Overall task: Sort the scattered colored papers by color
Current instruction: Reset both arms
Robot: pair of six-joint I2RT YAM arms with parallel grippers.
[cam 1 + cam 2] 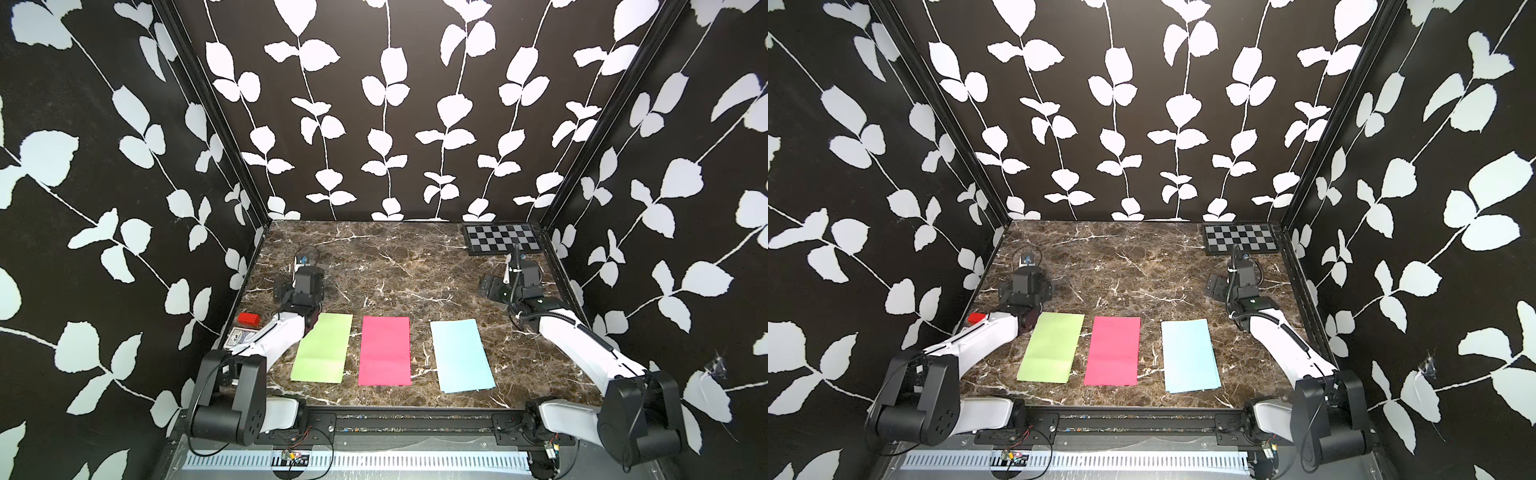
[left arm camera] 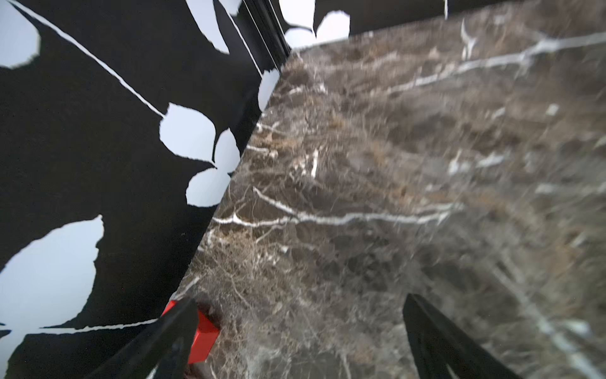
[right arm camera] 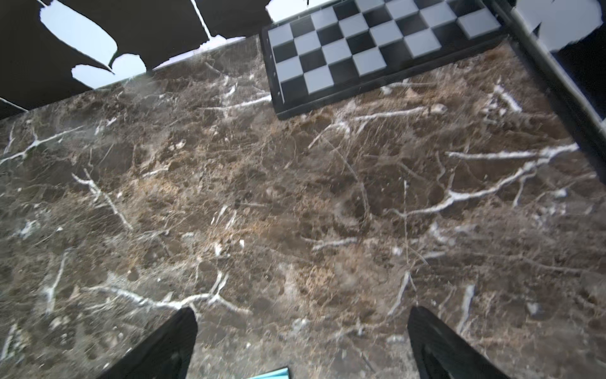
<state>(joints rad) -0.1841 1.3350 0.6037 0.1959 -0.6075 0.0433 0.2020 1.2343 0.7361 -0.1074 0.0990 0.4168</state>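
The left claw (image 2: 298,302) and the right claw (image 3: 303,311) are released and empty, so I think they should retreat high, never brushing the green paper (image 1: 322,347), pink paper (image 1: 385,351) or blue paper (image 1: 460,355).

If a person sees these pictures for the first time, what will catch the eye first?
First the three bright papers, lying side by side but apart near the front of the marble table: green paper by the left arm, pink paper in the middle, blue paper toward the right arm. Next come the black walls with big white leaves, and the checkerboard in the far right corner.
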